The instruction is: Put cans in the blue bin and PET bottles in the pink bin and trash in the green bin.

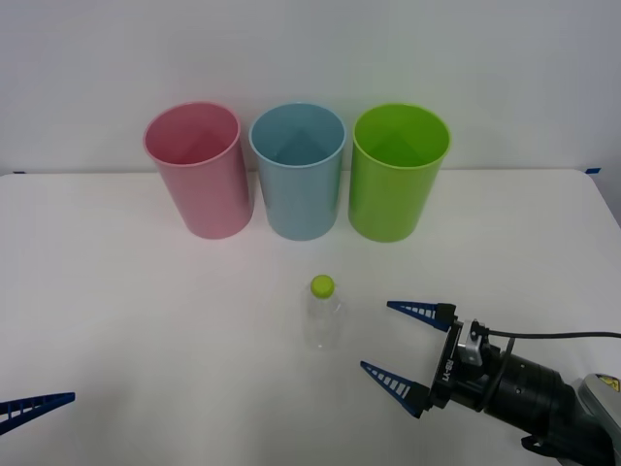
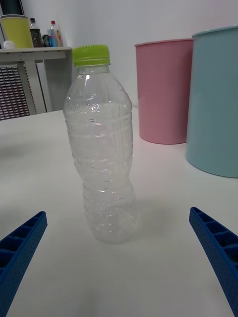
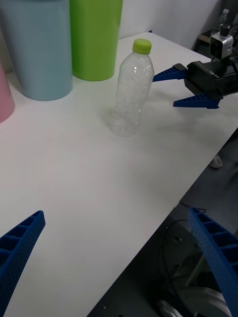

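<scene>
Jaws wide: right gripper [image 1: 390, 345] just beside upright PET bottle [image 1: 323, 316].

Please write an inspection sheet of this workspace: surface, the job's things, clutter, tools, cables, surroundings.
Surface: white table, bare around the items.
Job's things: pink bin, blue bin, green bin upright in a row at the back; clear bottle upright in front of the blue bin, green cap on.
Clutter: nothing seen.
Tools: right tool open, beside the bottle, not touching; left tool open at the table's near edge.
Cables: black cable behind the right tool.
Surroundings: white wall; shelf with bottles.
</scene>
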Motion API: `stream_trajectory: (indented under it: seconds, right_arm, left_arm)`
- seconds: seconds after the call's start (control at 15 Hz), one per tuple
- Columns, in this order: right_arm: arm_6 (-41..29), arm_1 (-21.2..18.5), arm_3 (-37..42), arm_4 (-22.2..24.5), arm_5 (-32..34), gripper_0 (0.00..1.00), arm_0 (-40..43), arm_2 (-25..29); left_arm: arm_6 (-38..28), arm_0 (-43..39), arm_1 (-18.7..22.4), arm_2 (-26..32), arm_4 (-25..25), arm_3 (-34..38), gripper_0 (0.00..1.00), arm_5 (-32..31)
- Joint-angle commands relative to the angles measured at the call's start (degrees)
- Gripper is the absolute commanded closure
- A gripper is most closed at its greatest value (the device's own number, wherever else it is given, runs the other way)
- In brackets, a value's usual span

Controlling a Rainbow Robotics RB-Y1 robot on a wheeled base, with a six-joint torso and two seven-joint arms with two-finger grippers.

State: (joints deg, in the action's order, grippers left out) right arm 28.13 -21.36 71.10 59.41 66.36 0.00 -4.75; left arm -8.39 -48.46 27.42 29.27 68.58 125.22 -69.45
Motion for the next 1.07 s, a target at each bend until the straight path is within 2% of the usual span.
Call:
stream_trajectory:
  seconds: [0.07, 0.8, 1.07]
  right_arm:
    - [0.0, 0.0, 0.0, 0.0, 0.0, 0.00, 0.0, 0.0]
    - [0.0, 0.0, 0.0, 0.0, 0.0, 0.00, 0.0, 0.0]
    - [0.0, 0.0, 0.0, 0.0, 0.0, 0.00, 0.0, 0.0]
  left_arm:
    - [-0.2, -0.8, 0.0, 0.3, -0.3, 0.6, 0.00, -0.1]
    - [-2.3, 1.5, 0.0, -2.4, 0.9, 0.6, 0.00, 0.1]
    - [-3.2, 2.7, 1.5, -2.6, 1.6, 0.6, 0.00, 0.0]
